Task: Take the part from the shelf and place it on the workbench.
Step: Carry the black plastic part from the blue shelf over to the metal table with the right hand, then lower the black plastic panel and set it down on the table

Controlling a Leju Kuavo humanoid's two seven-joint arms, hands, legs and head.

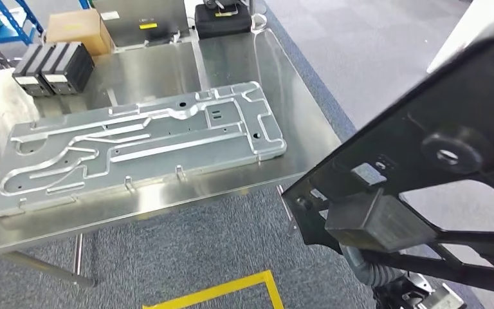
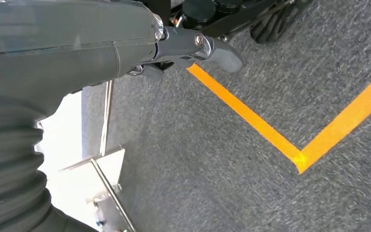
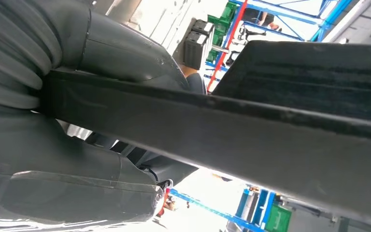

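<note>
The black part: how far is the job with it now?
Done: the black part is already off the shelf, and the right hand holds it. In hand: it hangs above the floor, beside the corner of the workbench. Left: to place it on the bench, where a silver plate fills much of the top. The left hand holds nothing.

Bright even overhead light, glare on the steel workbench (image 1: 244, 58), blurred overexposed wrist backgrounds.
</note>
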